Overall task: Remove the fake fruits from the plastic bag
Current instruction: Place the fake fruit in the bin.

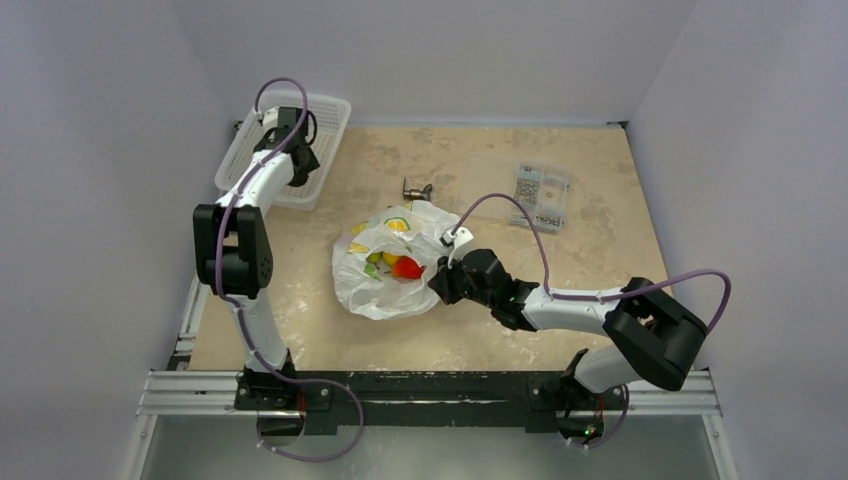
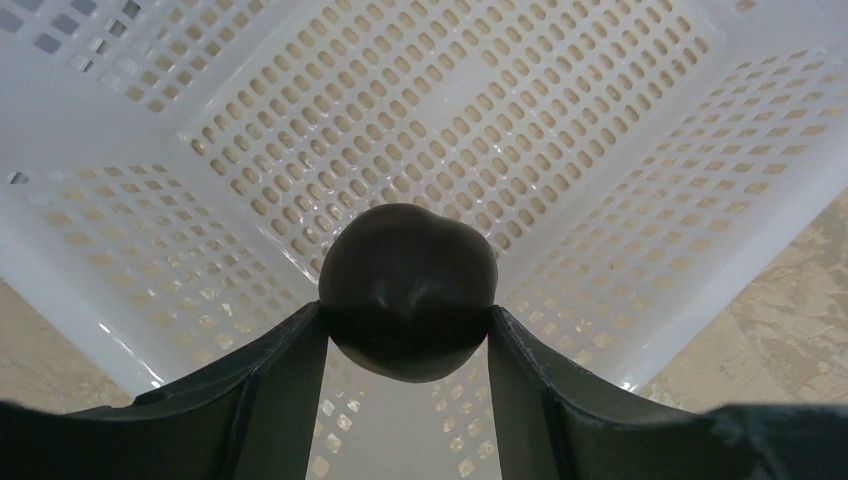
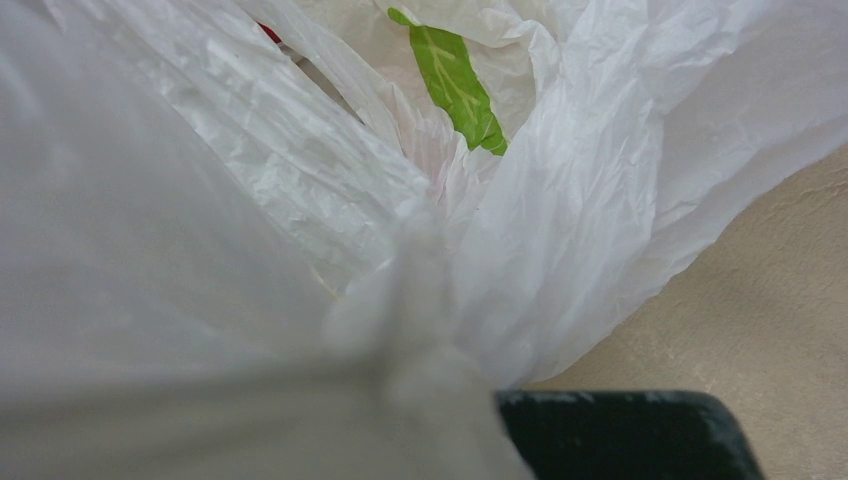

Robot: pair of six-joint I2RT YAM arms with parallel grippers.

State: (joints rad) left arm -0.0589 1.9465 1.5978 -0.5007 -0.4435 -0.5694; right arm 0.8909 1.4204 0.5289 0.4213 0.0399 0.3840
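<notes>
Beige counter (image 1: 600,260). Left pincer (image 2: 408,322) grips a dark fruit (image 2: 408,265) over the basket (image 2: 500,100). Right pincer (image 1: 442,279) pinches the plastic bag (image 1: 372,292).

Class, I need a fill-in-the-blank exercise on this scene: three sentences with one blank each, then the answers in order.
1. The left end effector holds a dark fruit above the white mesh ____.
2. The right end effector is shut on the plastic ____.
3. Seen from above, the nearest fruit to the right end effector is coloured ____.

Missing words: basket; bag; red.
</notes>
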